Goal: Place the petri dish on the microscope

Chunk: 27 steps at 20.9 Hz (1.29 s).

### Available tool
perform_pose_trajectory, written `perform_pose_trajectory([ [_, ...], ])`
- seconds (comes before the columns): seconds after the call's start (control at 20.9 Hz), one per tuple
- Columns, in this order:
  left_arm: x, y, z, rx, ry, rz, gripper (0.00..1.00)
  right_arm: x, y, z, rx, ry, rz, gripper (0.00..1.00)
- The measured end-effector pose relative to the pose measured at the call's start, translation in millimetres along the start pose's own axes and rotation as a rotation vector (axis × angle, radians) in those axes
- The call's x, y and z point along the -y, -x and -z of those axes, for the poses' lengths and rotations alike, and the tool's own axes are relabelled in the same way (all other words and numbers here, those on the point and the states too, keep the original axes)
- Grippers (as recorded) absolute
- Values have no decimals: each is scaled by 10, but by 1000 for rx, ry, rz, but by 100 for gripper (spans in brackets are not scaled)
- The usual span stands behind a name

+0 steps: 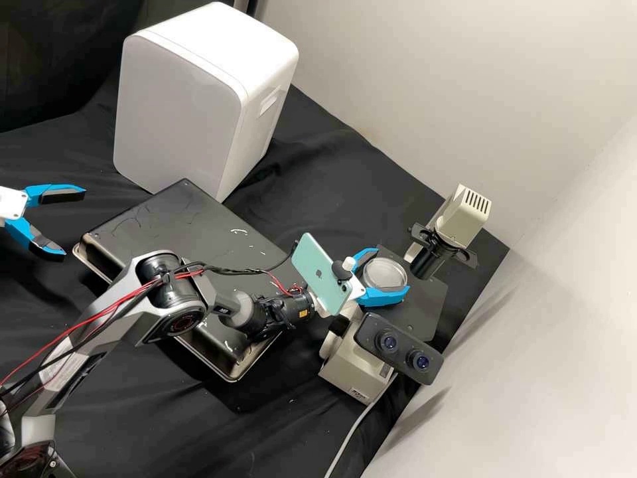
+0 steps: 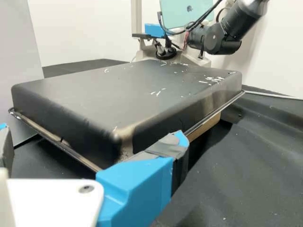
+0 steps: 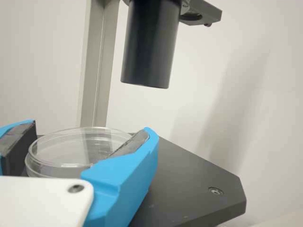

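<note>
Right wrist view: the petri dish [image 3: 61, 152] was clamped by the right gripper [image 3: 83, 141] over the microscope stage [image 3: 189, 182], short of the condenser [image 3: 149, 42].

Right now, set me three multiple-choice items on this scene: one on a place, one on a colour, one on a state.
1. Where is the petri dish?
A) on the dark tray
B) at the microscope stage
C) beside the white box

2. What colour are the right gripper's fingers?
A) red
B) blue
C) yellow

3. How is the left gripper?
A) open and empty
B) shut on a cable
C) shut on a lid

Answers:
1 B, it sits between the right gripper's fingers, below the black lens tube.
2 B, both show bright blue.
3 A, its fingers stand spread with nothing between them.
</note>
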Motion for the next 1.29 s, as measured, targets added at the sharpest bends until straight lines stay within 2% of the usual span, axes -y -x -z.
perform_pose_trajectory([
  [0.19, -1, -13, 2, 0, 0, 1, 100, 0, 0, 0, 0, 7, 0, 0],
  [0.24, -4, -16, 2, 0, 0, -1, 100, 0, 0, 0, 0, 8, 0, 100],
  [0.33, -12, -24, 2, 1, -1, -5, 100, 9, -1, -8, 2, 14, 2, 100],
  [0.43, -12, -24, 2, 1, -1, -5, 100, 16, -2, -14, 3, 37, 4, 100],
  [0.76, 8, -31, 8, -1, 1, 6, 100, 16, -2, -15, 4, 36, 3, 100],
  [1.15, 8, -31, 8, -1, 1, 6, 100, 10, 9, -10, 8, 36, 9, 100],
  [1.29, 8, -31, 8, -1, 1, 6, 100, -3, 21, -14, 15, 21, 14, 100],
])
